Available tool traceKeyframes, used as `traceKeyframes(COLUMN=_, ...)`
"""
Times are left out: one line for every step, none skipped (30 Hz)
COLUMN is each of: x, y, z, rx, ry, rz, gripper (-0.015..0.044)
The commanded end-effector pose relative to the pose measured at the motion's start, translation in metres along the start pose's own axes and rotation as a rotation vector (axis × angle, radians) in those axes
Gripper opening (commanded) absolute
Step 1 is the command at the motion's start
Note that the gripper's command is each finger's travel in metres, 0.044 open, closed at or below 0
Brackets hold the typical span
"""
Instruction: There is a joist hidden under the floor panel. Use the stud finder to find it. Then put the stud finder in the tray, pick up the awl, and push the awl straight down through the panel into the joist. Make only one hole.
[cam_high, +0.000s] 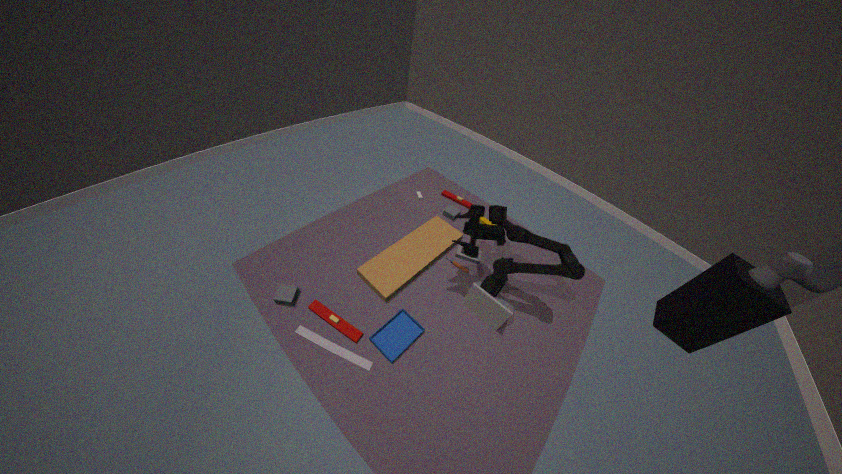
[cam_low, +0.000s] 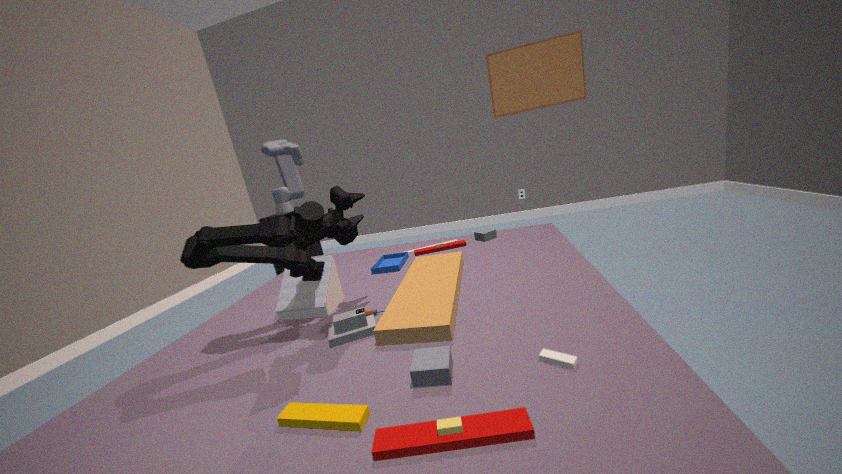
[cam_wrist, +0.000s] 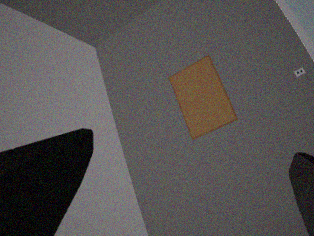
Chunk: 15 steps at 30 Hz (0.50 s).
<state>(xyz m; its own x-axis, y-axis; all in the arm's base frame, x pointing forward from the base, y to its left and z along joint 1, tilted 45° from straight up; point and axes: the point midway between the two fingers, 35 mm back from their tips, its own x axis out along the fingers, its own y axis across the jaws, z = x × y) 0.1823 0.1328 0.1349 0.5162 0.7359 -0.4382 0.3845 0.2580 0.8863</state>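
The wooden floor panel (cam_high: 409, 259) (cam_low: 429, 299) lies flat on the mat. The grey stud finder (cam_low: 350, 321) with a small dark display sits on a pale grey base (cam_low: 355, 336) beside the panel's near end in the exterior view. The awl (cam_high: 459, 266) (cam_low: 370, 312) lies by it, its orange handle showing and its thin tip toward the panel. The blue tray (cam_high: 397, 336) (cam_low: 390, 263) is empty. My gripper (cam_low: 360, 207) (cam_wrist: 194, 153) is wide open and empty, raised above the mat and aimed roughly level. The wrist view shows only walls between the fingers, no tool.
Grey blocks (cam_high: 286, 294) (cam_low: 431, 366), red levels (cam_high: 335, 320) (cam_low: 406, 433), a yellow bar (cam_low: 323, 416), a small white block (cam_high: 419, 194) (cam_low: 557, 358) and a long pale strip (cam_high: 334, 347) lie around the panel. The arm's pale base (cam_high: 487, 307) stands beside the tray.
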Motion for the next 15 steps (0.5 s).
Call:
traceKeyframes(x=0.000, y=0.000, z=0.002, rx=-0.013, ry=-0.010, rz=-0.004, gripper=0.0426)
traceKeyframes(x=-0.001, y=-0.001, z=0.008, rx=-0.052, ry=-0.039, rz=-0.016, gripper=0.0440)
traceKeyframes(x=-0.002, y=-0.002, z=0.017, rx=-0.116, ry=-0.087, rz=-0.040, gripper=0.0440)
traceKeyframes(x=-0.004, y=-0.003, z=0.028, rx=-0.194, ry=-0.142, rz=-0.075, gripper=0.0440)
traceKeyframes(x=-0.007, y=-0.005, z=0.039, rx=-0.273, ry=-0.193, rz=-0.117, gripper=0.0440)
traceKeyframes(x=-0.011, y=-0.007, z=0.050, rx=-0.350, ry=-0.240, rz=-0.164, gripper=0.0440)
traceKeyframes(x=-0.015, y=-0.009, z=0.061, rx=-0.428, ry=-0.282, rz=-0.217, gripper=0.0440)
traceKeyframes(x=-0.020, y=-0.012, z=0.071, rx=-0.504, ry=-0.320, rz=-0.276, gripper=0.0440)
traceKeyframes(x=-0.025, y=-0.014, z=0.081, rx=-0.579, ry=-0.352, rz=-0.339, gripper=0.0440)
traceKeyframes(x=-0.031, y=-0.017, z=0.091, rx=-0.653, ry=-0.378, rz=-0.408, gripper=0.0440)
traceKeyframes(x=-0.038, y=-0.020, z=0.100, rx=-0.725, ry=-0.397, rz=-0.480, gripper=0.0440)
traceKeyframes(x=-0.045, y=-0.023, z=0.109, rx=-0.795, ry=-0.411, rz=-0.556, gripper=0.0440)
traceKeyframes(x=-0.052, y=-0.026, z=0.118, rx=-0.864, ry=-0.417, rz=-0.635, gripper=0.0440)
traceKeyframes(x=-0.060, y=-0.029, z=0.126, rx=-0.931, ry=-0.415, rz=-0.718, gripper=0.0440)
traceKeyframes(x=-0.066, y=-0.031, z=0.131, rx=-0.973, ry=-0.410, rz=-0.773, gripper=0.0440)
